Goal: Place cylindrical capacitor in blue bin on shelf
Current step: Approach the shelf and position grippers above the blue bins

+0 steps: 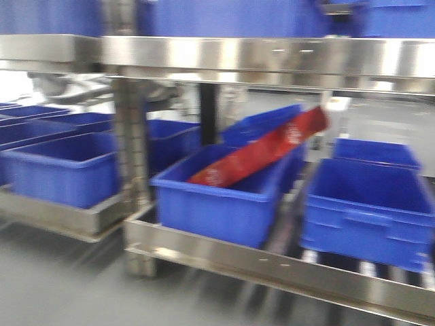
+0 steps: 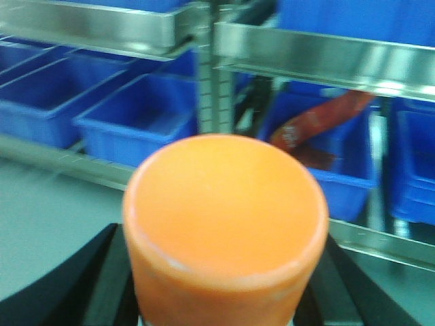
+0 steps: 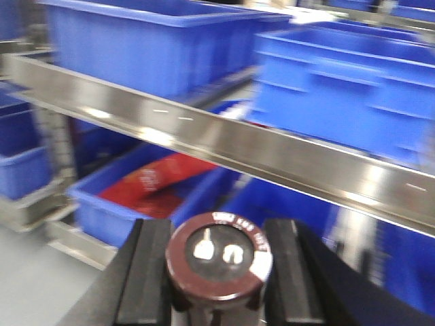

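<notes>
Plainly the right gripper is clamped on the capacitor: its two black fingers press the round side wall from either side, near the top end. The left gripper likewise grips an orange cylinder, which shows no terminals.

The capacitor is a dark red can, probably stiff, fairly light and smooth-skinned. It is likely to slip or twist in a loose squeeze, and to roll if laid on its side. The side wall is the sensible hold, and the two metal terminals on the end face are best left alone.

That end face is turned toward the wrist camera, so the long axis runs away from it, down between the fingers.

Beyond stands the shelf, its steel rail crossing above a blue bin that holds a red packet.
</notes>
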Controlling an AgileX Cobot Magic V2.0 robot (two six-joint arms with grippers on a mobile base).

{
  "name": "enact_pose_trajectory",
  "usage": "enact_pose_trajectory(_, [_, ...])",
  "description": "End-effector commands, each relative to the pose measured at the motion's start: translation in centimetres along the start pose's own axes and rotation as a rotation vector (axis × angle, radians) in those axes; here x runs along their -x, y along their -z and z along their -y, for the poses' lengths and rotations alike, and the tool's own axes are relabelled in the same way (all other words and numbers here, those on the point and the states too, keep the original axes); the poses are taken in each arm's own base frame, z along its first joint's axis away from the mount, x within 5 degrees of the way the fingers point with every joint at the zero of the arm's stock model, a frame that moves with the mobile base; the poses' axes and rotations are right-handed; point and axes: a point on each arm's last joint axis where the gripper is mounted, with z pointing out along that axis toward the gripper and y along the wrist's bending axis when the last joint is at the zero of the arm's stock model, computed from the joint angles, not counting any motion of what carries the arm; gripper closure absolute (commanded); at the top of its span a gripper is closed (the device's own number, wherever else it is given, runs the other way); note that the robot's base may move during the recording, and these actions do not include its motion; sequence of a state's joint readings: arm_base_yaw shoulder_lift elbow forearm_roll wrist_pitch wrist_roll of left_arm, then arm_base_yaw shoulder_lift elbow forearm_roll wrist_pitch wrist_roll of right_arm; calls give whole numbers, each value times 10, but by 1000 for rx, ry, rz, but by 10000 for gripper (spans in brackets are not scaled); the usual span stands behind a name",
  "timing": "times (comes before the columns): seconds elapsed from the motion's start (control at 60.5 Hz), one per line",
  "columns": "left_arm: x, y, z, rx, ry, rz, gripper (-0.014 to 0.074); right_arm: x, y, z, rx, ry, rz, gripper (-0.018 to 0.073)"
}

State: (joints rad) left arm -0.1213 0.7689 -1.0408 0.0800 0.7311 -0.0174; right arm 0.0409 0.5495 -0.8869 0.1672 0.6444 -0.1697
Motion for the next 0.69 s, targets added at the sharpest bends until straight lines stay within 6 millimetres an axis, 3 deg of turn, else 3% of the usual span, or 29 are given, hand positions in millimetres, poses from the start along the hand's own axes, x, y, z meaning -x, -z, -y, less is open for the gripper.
enact_pose_trajectory(0.0, [2, 1, 1, -7, 2, 26, 707, 5, 2, 0, -7, 8, 34, 711])
enact_pose_trajectory(0.678, [2, 1, 1, -7, 2, 26, 707, 5, 2, 0, -7, 8, 34, 711])
